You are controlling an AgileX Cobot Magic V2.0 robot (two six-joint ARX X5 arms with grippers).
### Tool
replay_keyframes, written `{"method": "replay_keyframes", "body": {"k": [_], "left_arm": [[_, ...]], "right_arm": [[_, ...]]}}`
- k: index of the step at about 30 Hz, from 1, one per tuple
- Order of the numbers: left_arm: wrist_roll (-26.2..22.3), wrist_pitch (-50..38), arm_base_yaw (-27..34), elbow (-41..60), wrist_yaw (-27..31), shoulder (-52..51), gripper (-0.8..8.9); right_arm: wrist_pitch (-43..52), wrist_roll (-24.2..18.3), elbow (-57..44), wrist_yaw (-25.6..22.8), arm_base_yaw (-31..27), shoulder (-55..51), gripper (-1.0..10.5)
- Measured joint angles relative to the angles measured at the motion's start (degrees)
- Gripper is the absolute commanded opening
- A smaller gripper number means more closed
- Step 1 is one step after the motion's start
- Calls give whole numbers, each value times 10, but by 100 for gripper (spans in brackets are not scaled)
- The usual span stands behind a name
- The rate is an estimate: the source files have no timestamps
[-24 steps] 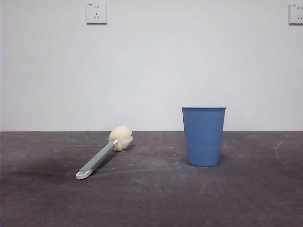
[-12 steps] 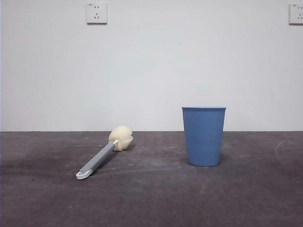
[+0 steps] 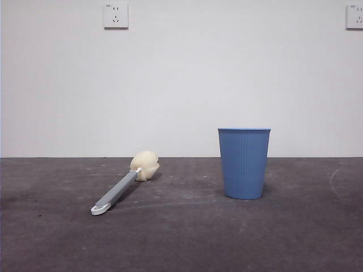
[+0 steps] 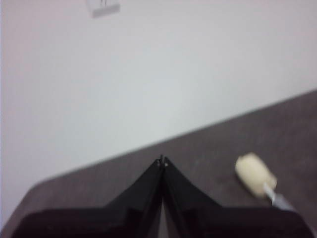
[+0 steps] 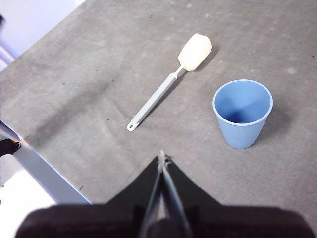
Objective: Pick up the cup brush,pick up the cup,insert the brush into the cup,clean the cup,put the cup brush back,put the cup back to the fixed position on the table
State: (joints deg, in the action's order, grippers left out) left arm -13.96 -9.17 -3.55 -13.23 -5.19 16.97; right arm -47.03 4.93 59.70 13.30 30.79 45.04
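Nothing has moved since the earlier front pictures: one cup brush (image 3: 126, 183) and one cup (image 3: 244, 163) sit just where they were, and no arm shows in the front view then or now.

One cup brush lies flat on the table (image 3: 187, 238), well apart from the cup and touching nothing else. Its cream-yellow sponge head (image 3: 144, 165) points toward the back wall, and its grey handle runs forward to the white looped end (image 3: 100, 209), which lies nearest the front camera. From above, in the right wrist view, the brush (image 5: 168, 88) lies slantwise beside the cup (image 5: 242, 113), with a clear strip of table (image 5: 89, 74) between them.

One cup stands upright on the table, mouth up; the right wrist view looks down into it and shows only its blue inside.

Two white wall sockets show on the back wall in the front view, one (image 3: 115, 15) above the brush and one (image 3: 355, 16) at the picture's edge.

Two grippers are seen, each in its own wrist view. On the left gripper (image 4: 162, 161) the jaws meet at their tips, holding nothing, and it hangs clear of the table with the sponge head (image 4: 254, 174) off to one side. On the right gripper (image 5: 162, 157) the jaws are likewise pressed together and empty, high above the table with brush and cup both below it.
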Motion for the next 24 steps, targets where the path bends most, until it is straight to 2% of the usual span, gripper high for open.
{"method": "replay_keyframes", "body": {"k": [8,15,24], "left_arm": [[3,24,2,123,29,-113,-3],[32,193,2,123,33,-167,-3],[78,197,2,123,35,-167,-3]], "right_arm": [[0,0,0,0,0,0,2],[0,0,0,0,0,0,2],[-3,0,0,0,0,-1,2]]}}
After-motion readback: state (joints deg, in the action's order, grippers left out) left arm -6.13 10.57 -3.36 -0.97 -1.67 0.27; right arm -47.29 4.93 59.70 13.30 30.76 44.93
